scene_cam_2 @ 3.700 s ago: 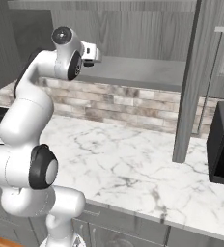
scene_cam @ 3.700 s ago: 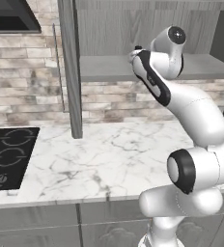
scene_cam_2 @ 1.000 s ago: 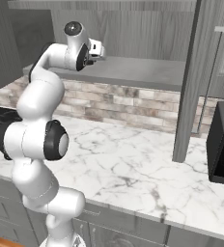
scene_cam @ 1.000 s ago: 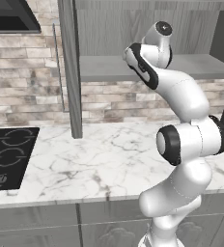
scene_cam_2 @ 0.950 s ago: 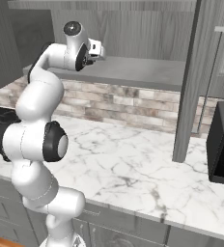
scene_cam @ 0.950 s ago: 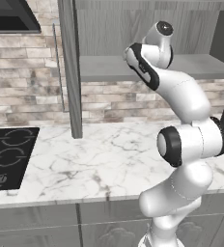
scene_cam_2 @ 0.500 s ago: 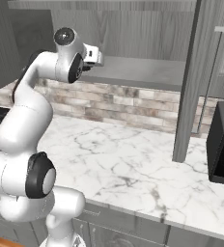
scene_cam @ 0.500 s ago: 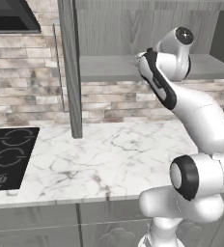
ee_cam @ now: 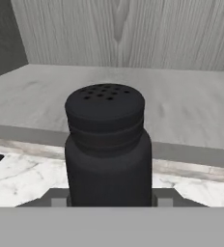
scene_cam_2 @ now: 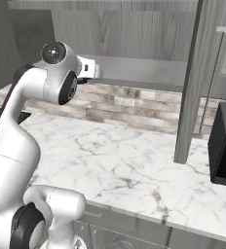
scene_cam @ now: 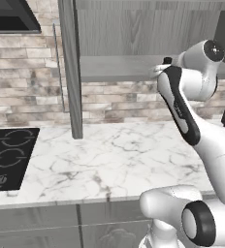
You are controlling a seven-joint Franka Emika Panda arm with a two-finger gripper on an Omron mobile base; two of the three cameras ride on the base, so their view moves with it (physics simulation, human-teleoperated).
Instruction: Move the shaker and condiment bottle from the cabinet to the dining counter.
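The white arm (scene_cam_2: 22,126) rose from the lower left and bent toward the cabinet (scene_cam_2: 134,29), its hand reaching the front edge of the grey inner shelf (scene_cam_2: 139,70). An open cabinet door (scene_cam_2: 193,82) stood edge-on at the right. Below lay the marble table (scene_cam_2: 134,170), backed by a brick wall (scene_cam_2: 134,107), with a black box (scene_cam_2: 224,146) at the far right.

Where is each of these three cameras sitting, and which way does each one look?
Left base view: behind the white arm, left side, facing the grey wood-grain cabinet; the arm rises lower right.
Right base view: behind, right side, same cabinet; the arm rises lower left.
Hand view: on the hand, looking along the gripper at the black shaker and grey shelf.
Both base views share the veined marble worktop.
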